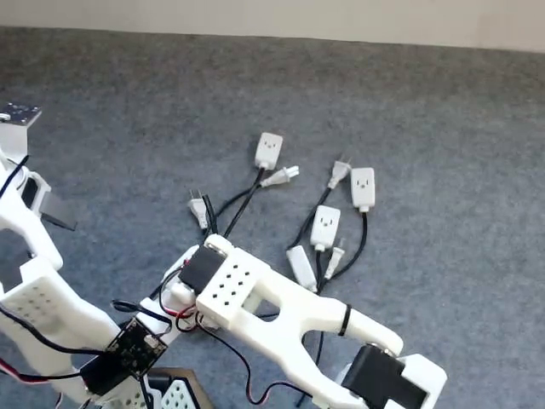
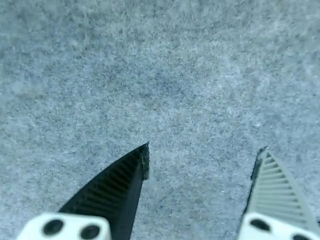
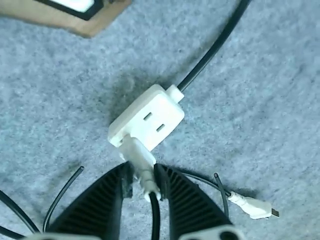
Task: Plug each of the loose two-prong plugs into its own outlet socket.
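I'm pinching a plug (image 3: 137,155) in the right pincer (image 3: 143,172) against a socket (image 3: 147,120); the left pincer (image 2: 204,150) is hanging spread; other plugs (image 1: 197,207) are lying loose.

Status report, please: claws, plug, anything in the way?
Left claw open over carpet. Right claw shut on white plug, touching socket. Black cables close by.

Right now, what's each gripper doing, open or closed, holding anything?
Left gripper: open, holding nothing.
Right gripper: closed on a plug.
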Action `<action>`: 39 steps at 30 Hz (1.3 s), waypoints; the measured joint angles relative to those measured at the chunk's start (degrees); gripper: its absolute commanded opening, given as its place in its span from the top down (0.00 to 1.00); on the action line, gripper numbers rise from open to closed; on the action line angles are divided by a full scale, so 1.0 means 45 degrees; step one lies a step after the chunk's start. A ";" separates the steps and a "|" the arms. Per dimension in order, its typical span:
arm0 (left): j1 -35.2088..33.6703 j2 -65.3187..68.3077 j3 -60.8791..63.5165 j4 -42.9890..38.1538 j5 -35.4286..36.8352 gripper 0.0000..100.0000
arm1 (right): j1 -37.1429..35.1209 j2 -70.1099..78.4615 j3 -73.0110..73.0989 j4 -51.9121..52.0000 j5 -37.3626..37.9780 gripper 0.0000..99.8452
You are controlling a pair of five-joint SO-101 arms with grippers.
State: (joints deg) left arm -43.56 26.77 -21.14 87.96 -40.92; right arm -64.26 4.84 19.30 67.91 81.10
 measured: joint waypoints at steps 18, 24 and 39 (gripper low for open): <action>-0.0020 0.0020 0.0000 0.0000 0.0000 0.67 | 0.0195 0.0078 0.0117 0.0000 -0.1114 0.99; -0.0020 0.0020 0.0000 0.0000 0.0000 0.67 | 0.0527 0.0078 0.0781 -0.0840 -0.1485 0.99; 0.0000 0.0020 0.0000 0.0000 0.0000 0.67 | 0.1289 0.0059 0.0918 -0.0860 -0.1133 0.99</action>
State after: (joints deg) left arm -43.56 26.86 -21.14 87.96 -40.92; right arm -58.46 5.10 23.43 64.04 76.00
